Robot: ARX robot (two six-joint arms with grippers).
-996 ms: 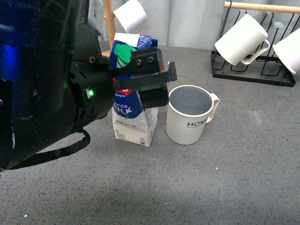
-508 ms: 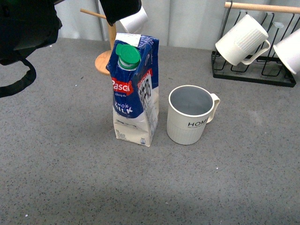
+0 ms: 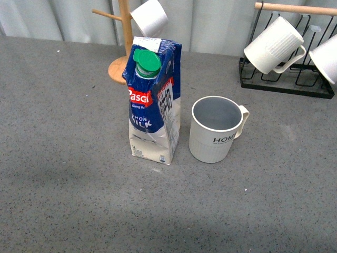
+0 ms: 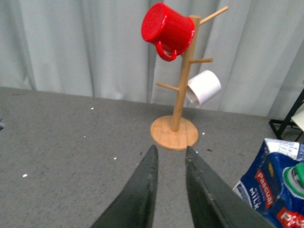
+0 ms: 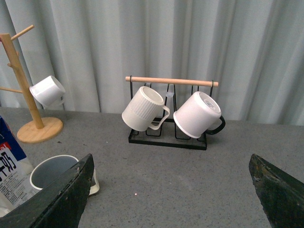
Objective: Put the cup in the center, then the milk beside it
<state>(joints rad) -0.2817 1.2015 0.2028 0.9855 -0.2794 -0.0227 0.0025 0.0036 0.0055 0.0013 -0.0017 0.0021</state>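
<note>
The cup [image 3: 213, 132], an off-white mug lettered "HOME", stands upright near the middle of the grey table with its handle to the right. Just left of it and close by, the blue-and-white milk [image 3: 152, 105] carton stands upright with its green cap on top. Neither gripper shows in the front view. In the left wrist view my left gripper [image 4: 171, 152] is partly open and holds nothing, off the table, with the milk [image 4: 275, 190] off to one side. My right gripper [image 5: 171, 159] hangs wide open and empty, with the cup [image 5: 52, 171] and milk [image 5: 9, 171] beside one finger.
A wooden mug tree [image 3: 125, 37] behind the milk carries a white mug [image 3: 149, 17]; the left wrist view shows a red mug [image 4: 167, 28] higher on it. At the back right a black wire rack [image 3: 284, 79] holds a ribbed white mug [image 3: 273, 45] and a smooth one [image 5: 197, 114].
My left arm, which was in front of the milk a second ago, has pulled back out of the front view. The milk stands free beside the cup; neither has shifted.
</note>
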